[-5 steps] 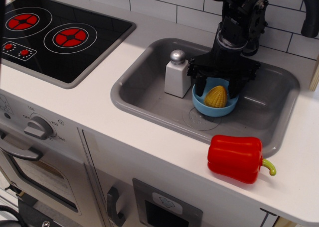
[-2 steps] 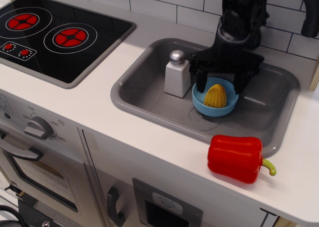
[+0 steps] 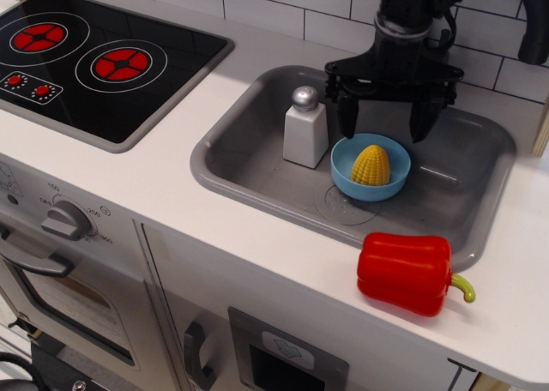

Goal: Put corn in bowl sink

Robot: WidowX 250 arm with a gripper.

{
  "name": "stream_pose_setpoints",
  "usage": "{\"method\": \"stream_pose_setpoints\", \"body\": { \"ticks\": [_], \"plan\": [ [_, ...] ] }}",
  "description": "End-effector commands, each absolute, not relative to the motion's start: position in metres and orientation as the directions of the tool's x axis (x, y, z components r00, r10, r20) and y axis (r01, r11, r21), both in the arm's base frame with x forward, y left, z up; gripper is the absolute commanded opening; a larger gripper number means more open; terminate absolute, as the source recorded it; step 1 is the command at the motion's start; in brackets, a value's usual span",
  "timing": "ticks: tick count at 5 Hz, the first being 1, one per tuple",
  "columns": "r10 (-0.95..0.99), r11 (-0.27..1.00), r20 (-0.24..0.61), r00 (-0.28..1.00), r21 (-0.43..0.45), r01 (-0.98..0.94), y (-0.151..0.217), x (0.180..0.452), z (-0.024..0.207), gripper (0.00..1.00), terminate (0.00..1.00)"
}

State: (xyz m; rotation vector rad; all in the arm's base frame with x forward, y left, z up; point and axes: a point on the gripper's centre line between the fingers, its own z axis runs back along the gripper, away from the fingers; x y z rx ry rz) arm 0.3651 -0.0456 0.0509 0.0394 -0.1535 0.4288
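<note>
The yellow corn (image 3: pixel 371 165) sits inside the light blue bowl (image 3: pixel 347 176), which rests on the floor of the grey sink (image 3: pixel 249 147). My gripper (image 3: pixel 383 127) is open and empty. It hangs above the bowl, its two black fingers (image 3: pixel 345 118) spread wide on either side, clear of the corn.
A white shaker with a silver cap (image 3: pixel 304 127) stands in the sink just left of the bowl. A glossy red bell pepper (image 3: pixel 405 273) lies on the white counter in front of the sink. A black stovetop with red burners (image 3: pixel 94 61) is at the left.
The gripper has risen from around the corn in the bowl to above it, with its fingers spread wider. The corn stays in the bowl.
</note>
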Motion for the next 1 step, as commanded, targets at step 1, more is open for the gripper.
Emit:
{"method": "stream_pose_setpoints", "body": {
  "ticks": [1],
  "plan": [
    [0.413, 0.909, 0.222, 0.883, -0.038, -0.415, -0.0410, 0.3739, 0.0797, 1.00, 1.00]
  ]
}}
